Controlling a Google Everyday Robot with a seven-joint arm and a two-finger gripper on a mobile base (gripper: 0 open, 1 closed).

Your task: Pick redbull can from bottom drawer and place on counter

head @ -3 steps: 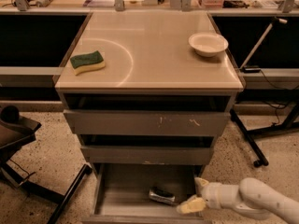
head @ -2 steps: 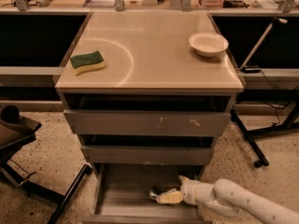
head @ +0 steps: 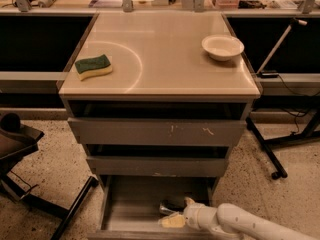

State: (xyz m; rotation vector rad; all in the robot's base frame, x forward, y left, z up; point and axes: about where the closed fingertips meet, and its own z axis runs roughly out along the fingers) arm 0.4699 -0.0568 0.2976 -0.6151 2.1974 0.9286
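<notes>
The redbull can lies on its side on the floor of the open bottom drawer, right of the middle. My gripper reaches into the drawer from the lower right on a white arm. It is open, with one pale finger in front of the can and the other behind it. Part of the can is hidden by the gripper. The beige counter tops the cabinet and bears a faint curved arc.
A green-and-yellow sponge lies on the counter's left side and a white bowl at its back right. The two upper drawers stand slightly open. A dark chair base is at the left, and a stand's legs at the right.
My gripper has moved left across the bottom drawer, from the right side up to the can, and its fingers now lie on either side of it.
</notes>
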